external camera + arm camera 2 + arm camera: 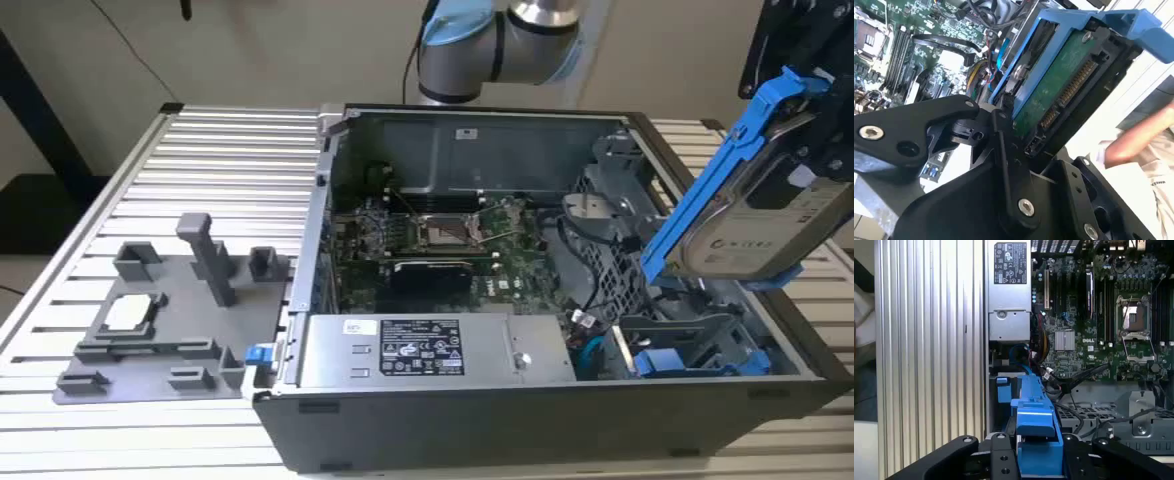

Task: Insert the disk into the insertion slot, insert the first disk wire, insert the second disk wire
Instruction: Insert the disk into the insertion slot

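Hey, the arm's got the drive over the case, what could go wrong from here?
The disk, held in the gripper, hangs tilted above the insertion slot; it might catch on the slot's edge. Loose cables beside the slot might get pinched. A person's arm is close by in the second wrist view; a collision seems possible.

Exterior view: soft, even light is recorded; the inside of the case [467,150] lies in shade.
Second wrist view: the background beyond the disk [1064,85] is blown out white; a person's arm [1136,142] is blurred.
First wrist view: glare streaks are noted on the ribbed tabletop [929,340]; the motherboard [1089,320] is rendered crisp.
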Motion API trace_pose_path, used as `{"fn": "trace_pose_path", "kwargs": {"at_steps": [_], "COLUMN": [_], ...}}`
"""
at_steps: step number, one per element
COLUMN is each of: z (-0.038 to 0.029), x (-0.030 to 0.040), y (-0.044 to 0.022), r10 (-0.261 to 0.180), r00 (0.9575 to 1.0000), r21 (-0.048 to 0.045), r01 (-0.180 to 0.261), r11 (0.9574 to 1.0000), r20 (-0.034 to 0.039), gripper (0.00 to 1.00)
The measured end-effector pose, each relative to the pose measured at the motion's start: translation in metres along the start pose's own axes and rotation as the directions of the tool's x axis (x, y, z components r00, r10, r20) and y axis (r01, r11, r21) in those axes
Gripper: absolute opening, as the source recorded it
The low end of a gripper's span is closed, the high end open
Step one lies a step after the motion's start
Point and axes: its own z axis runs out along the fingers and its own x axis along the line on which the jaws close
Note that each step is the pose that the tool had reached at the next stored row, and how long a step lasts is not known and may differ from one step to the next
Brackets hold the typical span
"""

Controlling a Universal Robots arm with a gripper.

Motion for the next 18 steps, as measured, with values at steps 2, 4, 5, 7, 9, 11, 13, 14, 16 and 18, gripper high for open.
{"fn": "trace_pose_path", "kwargs": {"at_steps": [2, 4, 5, 7, 9, 11, 13, 14, 16, 18], "z": [0.0000, 0.0000, 0.0002, 0.0008, 0.0016, 0.0026, 0.0037, 0.0045, 0.0064, 0.0083], "x": [0.0000, 0.0000, 0.0000, 0.0000, 0.0000, 0.0000, -0.0001, -0.0001, 0.0001, 0.0003], "y": [0.0000, 0.0000, 0.0000, -0.0001, -0.0001, -0.0003, -0.0010, -0.0014, -0.0022, -0.0030], "r10": [0.000, 0.000, 0.000, 0.000, 0.000, 0.000, 0.000, 0.000, 0.000, 0.000], "r00": [1.0000, 1.0000, 1.0000, 1.0000, 1.0000, 1.0000, 1.0000, 1.0000, 1.0000, 1.0000], "r21": [0.0000, 0.0000, 0.0000, 0.0002, 0.0004, 0.0004, 0.0005, 0.0006, 0.0006, 0.0007], "r01": [0.000, 0.000, 0.000, 0.000, 0.000, 0.000, 0.000, 0.000, 0.000, 0.000], "r11": [1.0000, 1.0000, 1.0000, 1.0000, 1.0000, 1.0000, 1.0000, 1.0000, 1.0000, 1.0000], "r20": [0.0000, -0.0001, -0.0001, 0.0001, 0.0001, 0.0000, -0.0002, 0.0000, 0.0000, 0.0000], "gripper": [0.33, 0.33, 0.33, 0.33, 0.33, 0.33, 0.33, 0.33, 0.33, 0.33]}}
